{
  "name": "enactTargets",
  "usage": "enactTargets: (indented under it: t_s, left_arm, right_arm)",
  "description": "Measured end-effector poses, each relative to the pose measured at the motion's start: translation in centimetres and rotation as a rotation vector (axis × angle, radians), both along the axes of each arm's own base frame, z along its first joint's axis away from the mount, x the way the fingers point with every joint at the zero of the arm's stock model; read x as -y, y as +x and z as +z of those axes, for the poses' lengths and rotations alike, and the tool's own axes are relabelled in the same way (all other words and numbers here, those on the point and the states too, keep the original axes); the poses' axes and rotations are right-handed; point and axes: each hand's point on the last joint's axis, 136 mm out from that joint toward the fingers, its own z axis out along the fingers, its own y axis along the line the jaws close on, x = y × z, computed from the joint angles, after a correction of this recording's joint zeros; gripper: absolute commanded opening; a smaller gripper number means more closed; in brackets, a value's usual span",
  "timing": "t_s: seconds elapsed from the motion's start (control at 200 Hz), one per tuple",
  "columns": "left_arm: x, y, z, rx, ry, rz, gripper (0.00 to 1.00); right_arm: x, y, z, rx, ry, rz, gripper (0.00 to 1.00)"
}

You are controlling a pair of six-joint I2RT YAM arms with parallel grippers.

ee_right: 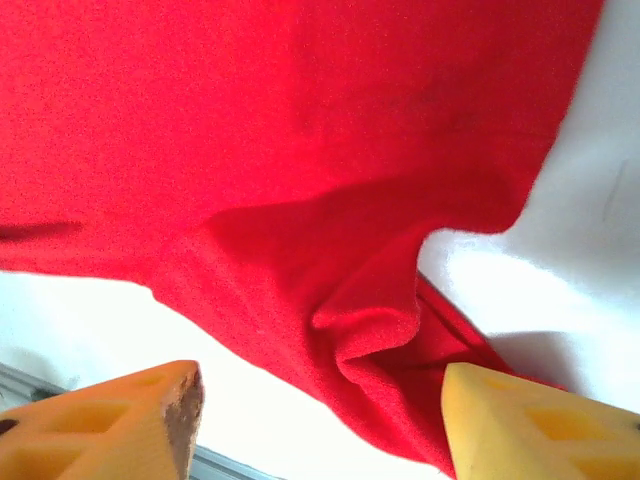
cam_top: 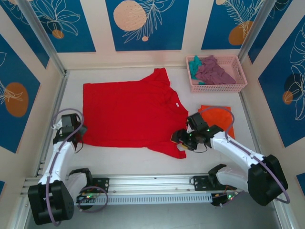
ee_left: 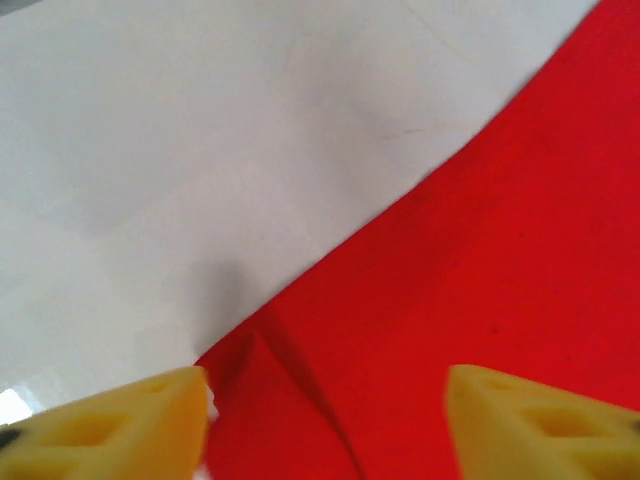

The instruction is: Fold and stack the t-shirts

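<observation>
White table (cam_top: 136, 161) under red t-shirt (cam_top: 128, 112); left pincer (ee_left: 325, 400) and right pincer (ee_right: 320, 400) gape wide, empty.

White-shelled and black-jointed, the left arm (cam_top: 56, 164) and right arm (cam_top: 233, 149) are each looped by a lilac cable (cam_top: 71, 112); the left gripper (ee_left: 327, 392) and right gripper (ee_right: 322, 382) are fitted with yellow fingers (ee_left: 110, 430).

Spread tee (cam_top: 128, 114) centre; folded tee (cam_top: 220, 118) right; basket (cam_top: 219, 88) with tees (cam_top: 212, 71) behind.

place: robot lab test cell | evidence: aluminium mounting rail (cam_top: 152, 183), leaf-printed blue wall panels (cam_top: 167, 40), white table (cam_top: 143, 160)
</observation>
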Motion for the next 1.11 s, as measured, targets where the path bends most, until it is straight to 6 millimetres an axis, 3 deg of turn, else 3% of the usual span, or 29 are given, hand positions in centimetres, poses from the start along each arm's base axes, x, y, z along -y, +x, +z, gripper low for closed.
enactTargets:
  t_s: [0.04, 0.16, 0.31, 0.405, 0.51, 0.695, 0.815, 0.985, 1.105]
  left_arm:
    - [-0.1, 0.0, 0.5, 0.012, 0.019, -0.008, 1.0]
    - [-0.2, 1.0, 2.6, 0.034, 0.082, -0.071, 1.0]
    - [2.6, 6.4, 4.6, 0.036, 0.118, -0.243, 1.0]
    - [5.4, 10.3, 3.7, 0.022, 0.084, -0.347, 0.99]
    - [7.6, 13.7, 1.0, -0.029, 0.022, -0.419, 0.95]
    - [9.0, 18.6, -2.3, -0.089, -0.041, -0.458, 0.8]
    - [9.2, 20.8, -3.6, -0.102, -0.07, -0.456, 0.73]
    - [8.9, 23.0, -5.8, -0.132, -0.11, -0.447, 0.73]
    - [8.9, 25.1, -6.0, -0.13, -0.124, -0.45, 0.74]
  right_arm:
    - [0.2, 0.5, 1.0, 0.049, -0.008, 0.005, 0.77]
    - [0.3, 3.3, 4.0, 0.215, -0.051, 0.036, 0.77]
    - [-0.3, 9.4, 5.6, 0.32, -0.134, 0.055, 0.66]
    - [-1.4, 14.0, 4.6, 0.339, -0.188, 0.077, 0.6]
    - [-2.6, 18.8, 3.0, 0.352, -0.217, 0.087, 0.54]
    - [-3.8, 25.3, -0.3, 0.329, -0.213, 0.064, 0.42]
    - [-3.0, 28.3, -2.3, 0.299, -0.208, 0.018, 0.39]
    - [-1.4, 31.2, -4.7, 0.251, -0.207, -0.038, 0.33]
    - [-0.6, 33.4, -4.7, 0.25, -0.206, -0.073, 0.33]
